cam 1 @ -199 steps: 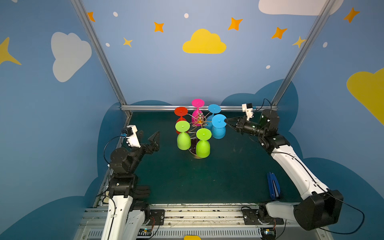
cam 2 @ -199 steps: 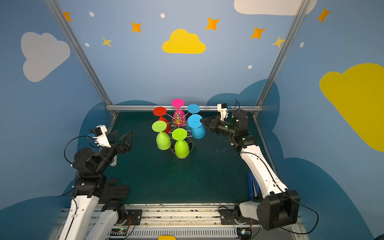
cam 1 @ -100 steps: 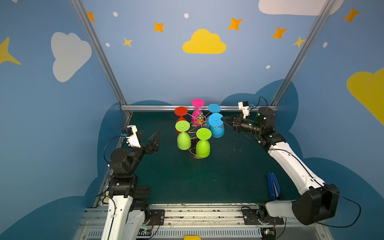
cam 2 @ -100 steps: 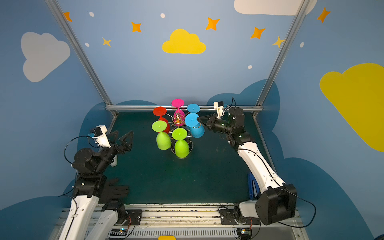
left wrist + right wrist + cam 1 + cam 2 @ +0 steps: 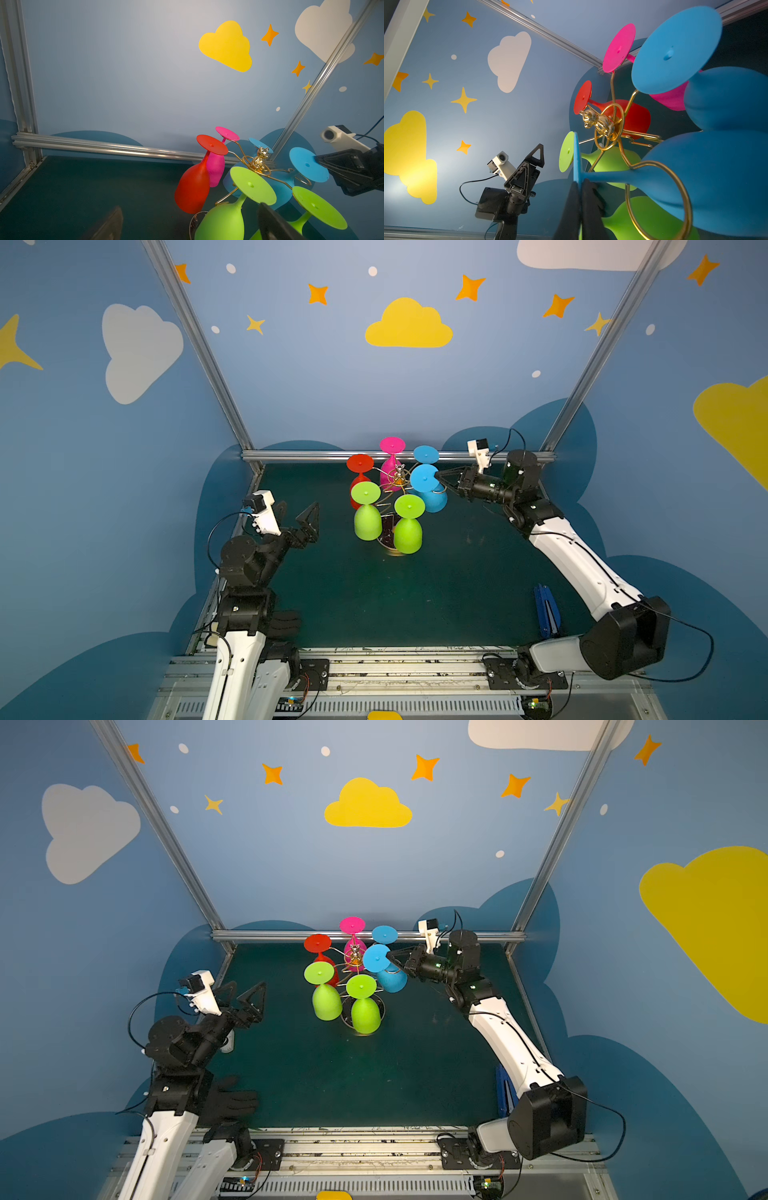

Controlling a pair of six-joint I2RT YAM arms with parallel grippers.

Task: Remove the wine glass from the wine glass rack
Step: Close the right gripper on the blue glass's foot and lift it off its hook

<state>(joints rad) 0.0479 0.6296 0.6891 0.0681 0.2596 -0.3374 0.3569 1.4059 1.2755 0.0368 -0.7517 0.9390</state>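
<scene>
The right gripper (image 5: 437, 478) pinches the foot of a blue wine glass (image 5: 432, 499) hanging upside down on the gold wine glass rack (image 5: 397, 477); the left gripper (image 5: 298, 512) hovers nearby, jaws spread.

Blue walls (image 5: 311, 385), yellow cloud (image 5: 408, 325), orange stars (image 5: 318, 294), aluminium posts (image 5: 199, 348), dark green floor (image 5: 374, 593).

Both top views: I am looking down from high above the near edge toward the back wall (image 5: 374, 406), covering the whole green mat (image 5: 415, 593). Left wrist view: I am looking low across the mat, tilted upward, at the wine glass rack (image 5: 260, 160). Right wrist view: I am sitting close beside the blue wine glass (image 5: 716, 176), rolled sideways. All four are sharing the rack.
</scene>
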